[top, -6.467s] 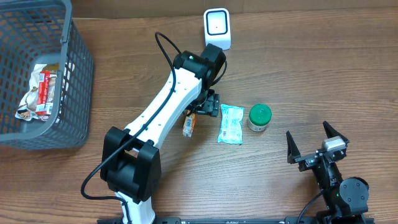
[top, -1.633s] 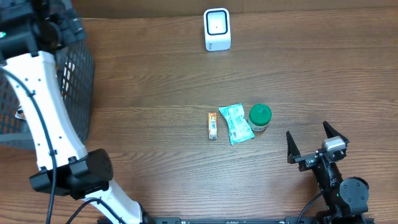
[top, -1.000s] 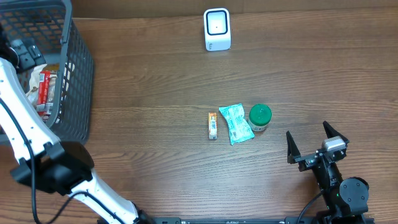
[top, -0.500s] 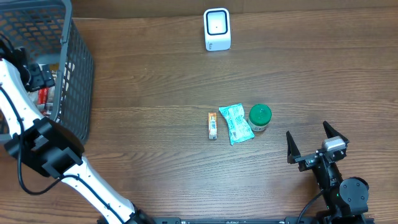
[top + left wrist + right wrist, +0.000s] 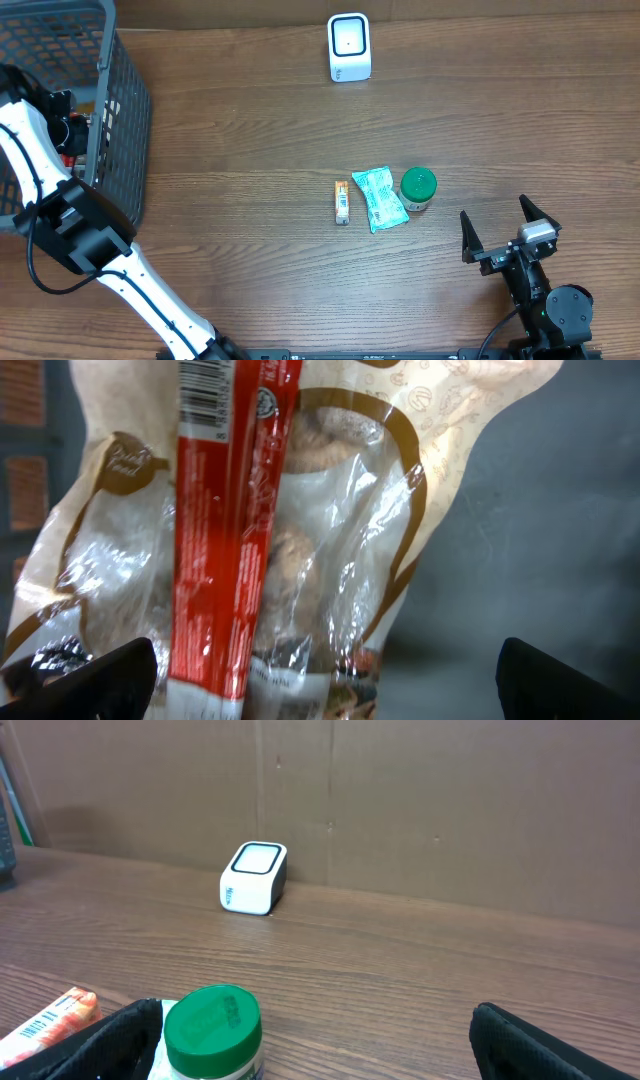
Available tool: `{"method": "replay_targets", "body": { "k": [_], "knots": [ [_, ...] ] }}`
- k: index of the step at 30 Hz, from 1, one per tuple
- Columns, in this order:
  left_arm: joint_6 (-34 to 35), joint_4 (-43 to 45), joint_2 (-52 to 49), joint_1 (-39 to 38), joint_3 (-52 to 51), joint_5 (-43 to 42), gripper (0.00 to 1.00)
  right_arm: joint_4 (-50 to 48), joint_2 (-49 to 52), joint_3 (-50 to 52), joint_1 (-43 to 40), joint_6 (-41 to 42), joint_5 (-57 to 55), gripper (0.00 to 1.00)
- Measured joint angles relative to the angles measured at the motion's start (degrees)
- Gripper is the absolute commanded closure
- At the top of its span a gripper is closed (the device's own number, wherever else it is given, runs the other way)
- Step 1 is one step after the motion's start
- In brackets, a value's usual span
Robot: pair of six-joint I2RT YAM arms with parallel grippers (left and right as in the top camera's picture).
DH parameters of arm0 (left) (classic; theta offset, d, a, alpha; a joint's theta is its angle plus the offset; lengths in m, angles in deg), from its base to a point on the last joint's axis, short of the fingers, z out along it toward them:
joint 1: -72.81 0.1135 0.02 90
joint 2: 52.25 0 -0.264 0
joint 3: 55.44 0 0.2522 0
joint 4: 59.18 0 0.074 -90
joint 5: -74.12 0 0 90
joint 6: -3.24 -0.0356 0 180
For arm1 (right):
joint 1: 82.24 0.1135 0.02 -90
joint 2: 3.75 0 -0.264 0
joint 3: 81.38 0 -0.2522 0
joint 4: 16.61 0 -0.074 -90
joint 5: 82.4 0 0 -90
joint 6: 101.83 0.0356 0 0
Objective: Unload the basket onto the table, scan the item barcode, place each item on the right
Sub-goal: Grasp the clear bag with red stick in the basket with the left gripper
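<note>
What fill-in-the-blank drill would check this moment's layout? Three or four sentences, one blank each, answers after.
The left gripper hangs over the ___.
The teal pouch lies between the orange packet and the green-lidded ___.
In the left wrist view, a barcode shows on the ___ wrapper.
The right gripper stands ___, holding nothing.
Missing words: basket; jar; red; open.

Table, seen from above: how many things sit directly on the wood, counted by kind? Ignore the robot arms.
Grey basket: 1
White scanner: 1
Green-lidded jar: 1
Packets: 2 (orange packet, teal packet)
Total: 5
</note>
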Motion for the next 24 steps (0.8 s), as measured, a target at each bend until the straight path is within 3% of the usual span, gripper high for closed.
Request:
{"method": "replay_targets", "body": {
  "k": [19,24],
  "knots": [
    [-0.66,2.03,-5.31,0.04,1.33,2.36,0.0,-0.02,0.0,0.0,0.0,0.0,0.02,0.0],
    [-0.83,2.27,-5.6,0.09,1.77,3.32,0.31,0.02,0.0,0.0,0.0,0.0,0.02,0.0]
  ]
}}
